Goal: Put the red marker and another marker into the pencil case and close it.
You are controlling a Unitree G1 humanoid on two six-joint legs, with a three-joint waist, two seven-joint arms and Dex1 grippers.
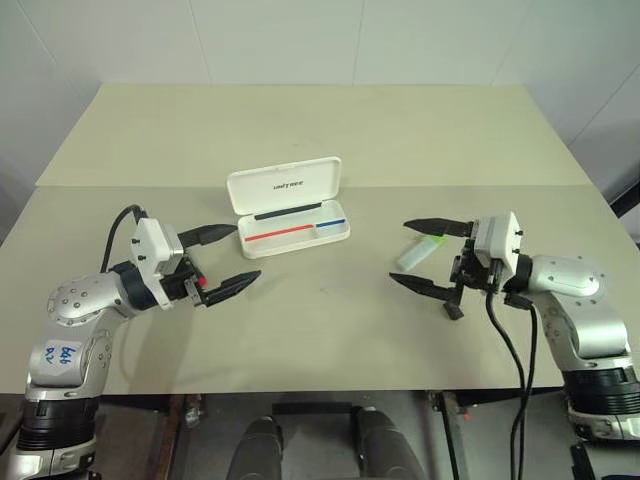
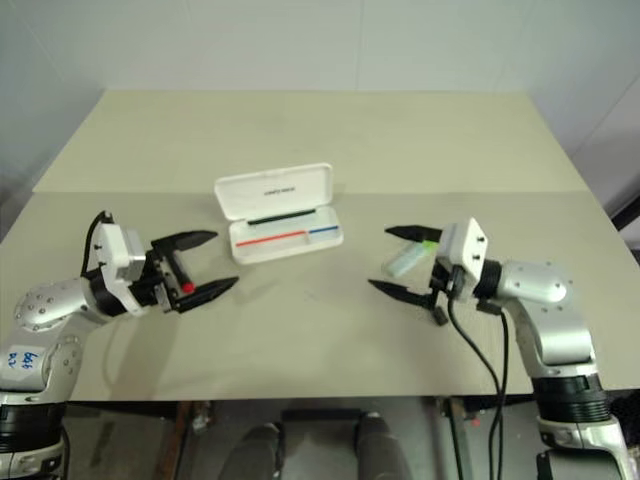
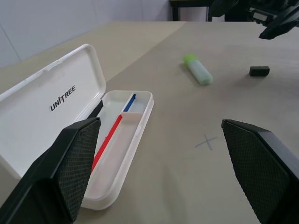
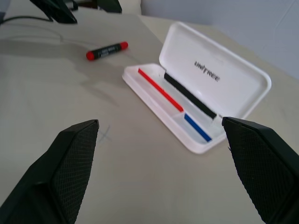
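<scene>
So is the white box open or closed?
Open. The pencil case has its lid tipped back, showing the tray with its red and blue stripes; no markers inside.

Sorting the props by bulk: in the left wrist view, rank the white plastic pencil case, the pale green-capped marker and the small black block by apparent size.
1. The open white hard-plastic pencil case, clearly largest.
2. The chunky pale mint marker with green cap.
3. The small black block, smallest.
The marker and block lie farther from the camera than the case, which shrinks them somewhat.

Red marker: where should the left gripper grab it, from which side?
Mid-barrel, from above, fingers straddling its short axis. The red marker lies flat on the table with clear space all round, under the open left gripper; the black barrel is the longest straight section.
</scene>
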